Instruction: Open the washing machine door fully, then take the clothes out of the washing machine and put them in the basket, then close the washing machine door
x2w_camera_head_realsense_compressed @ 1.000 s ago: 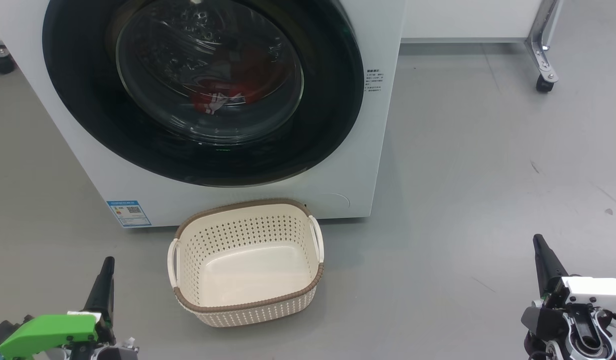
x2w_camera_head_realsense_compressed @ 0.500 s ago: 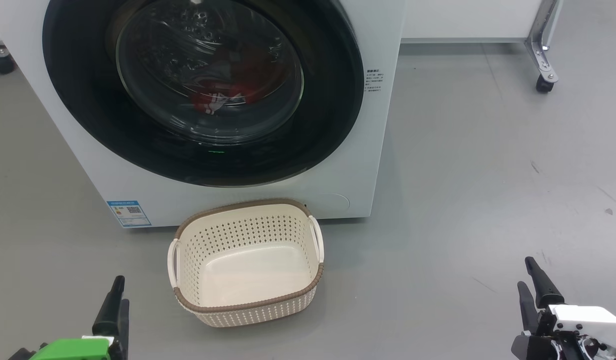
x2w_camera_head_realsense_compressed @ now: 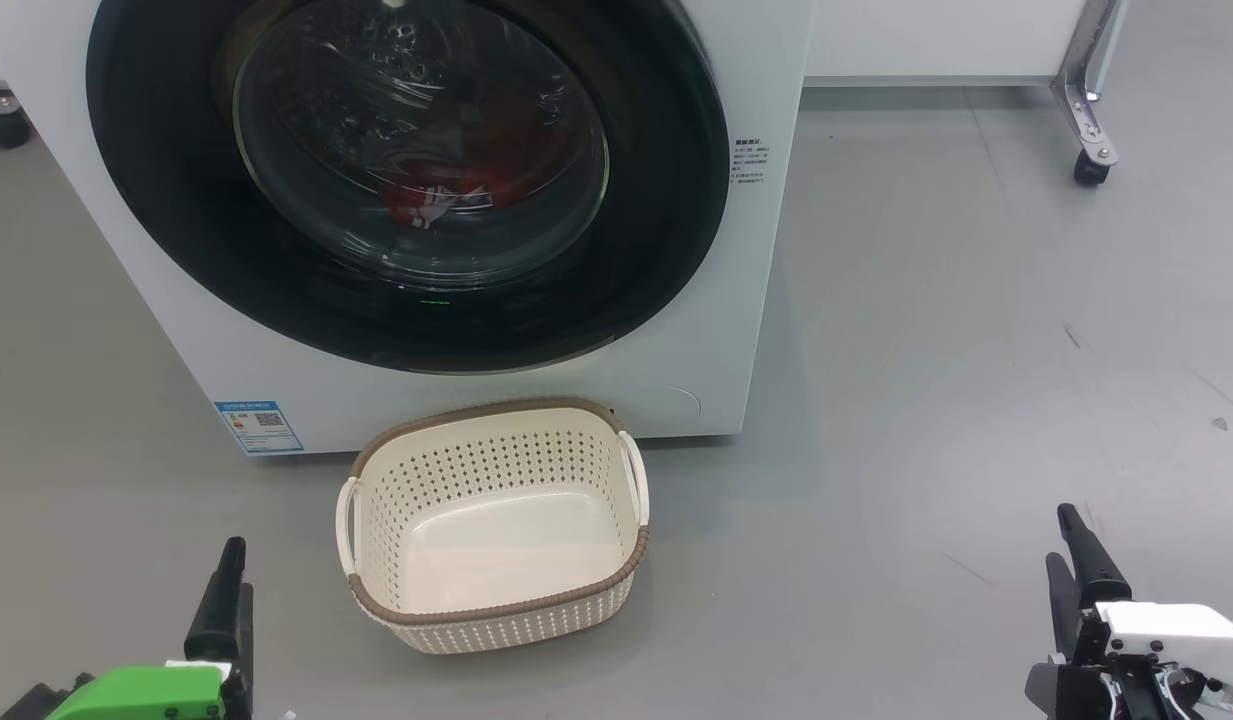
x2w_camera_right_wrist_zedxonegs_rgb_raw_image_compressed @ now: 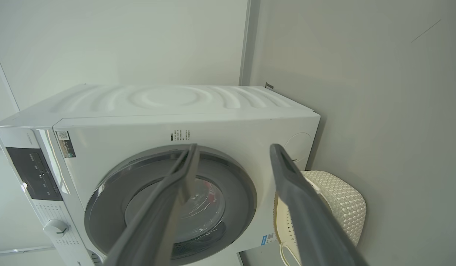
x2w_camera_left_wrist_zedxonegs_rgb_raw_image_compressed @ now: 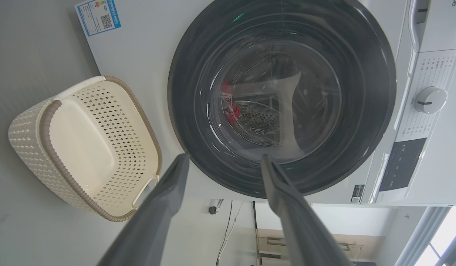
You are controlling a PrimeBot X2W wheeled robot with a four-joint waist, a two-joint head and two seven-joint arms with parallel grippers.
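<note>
R end effector (x2w_camera_head_realsense_compressed: 1061, 535) lower, fingers (x2w_camera_head_realsense_compressed: 1083, 558) apart; basket (x2w_camera_head_realsense_compressed: 496, 625) before shut door (x2w_camera_head_realsense_compressed: 656, 200)

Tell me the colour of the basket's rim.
The basket's rim is brown, a woven-look band over cream perforated walls; the head view shows it best.

the washing machine (x2w_camera_head_realsense_compressed: 766, 300) is white, with a small blue label (x2w_camera_head_realsense_compressed: 259, 427). the washing machine door (x2w_camera_head_realsense_compressed: 156, 220) is glossy black around clear glass. the clothes (x2w_camera_head_realsense_compressed: 446, 195) are red with white trim. the basket (x2w_camera_head_realsense_compressed: 496, 625) is cream, patterned with rows of holes, with a brown woven-look rim. the floor (x2w_camera_head_realsense_compressed: 976, 350) is plain grey.
</note>
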